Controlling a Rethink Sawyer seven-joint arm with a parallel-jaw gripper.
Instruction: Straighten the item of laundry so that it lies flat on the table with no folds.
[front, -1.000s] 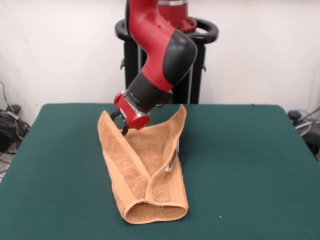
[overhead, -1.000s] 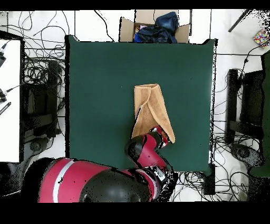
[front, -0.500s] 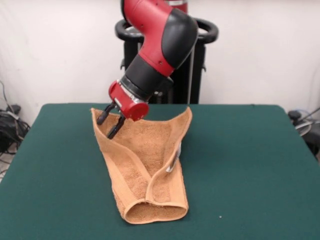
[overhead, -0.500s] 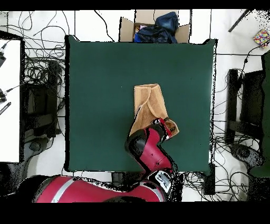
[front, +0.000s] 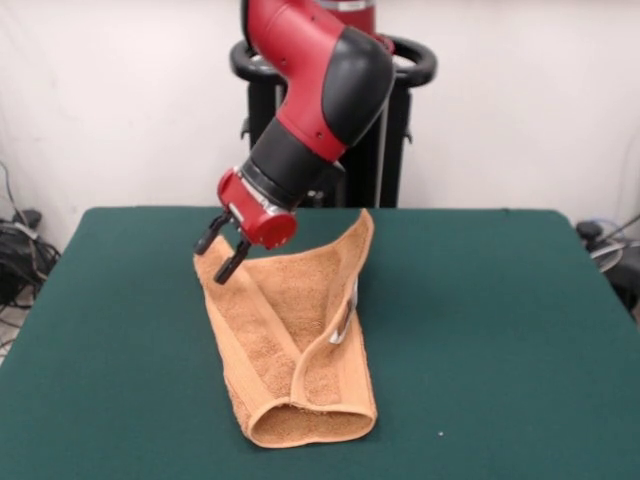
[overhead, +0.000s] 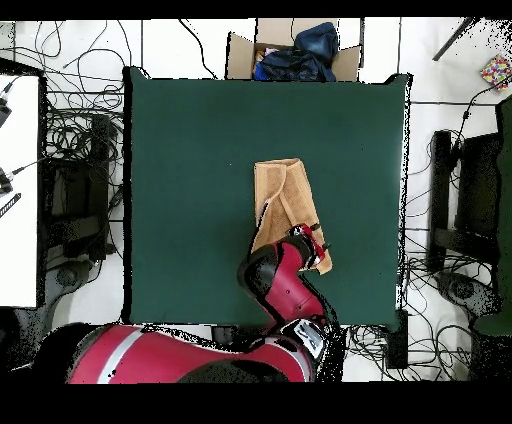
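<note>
The orange-tan towel (front: 290, 340) lies folded lengthwise in a V on the green table (front: 500, 330). Its near end is doubled over and its right flap stands up along the fold. In the overhead view the towel (overhead: 283, 195) sits right of the table (overhead: 190, 160) middle. My gripper (front: 221, 252) hangs just over the towel's far left corner, with its black fingers (front: 232, 264) spread apart and nothing between them. In the overhead view the towel's corner nearest the robot shows just below the gripper.
The black pedestal (front: 395, 130) stands behind the table's far edge. A cardboard box (overhead: 290, 50) with dark items sits beyond the table's top edge in the overhead view. Cables (overhead: 75, 150) lie on the floor on both sides.
Half a second ago the towel's far left corner was lifted and pulled out leftward at the fingers. It has now dropped back lower onto the table, and the gripper sits slightly higher.
</note>
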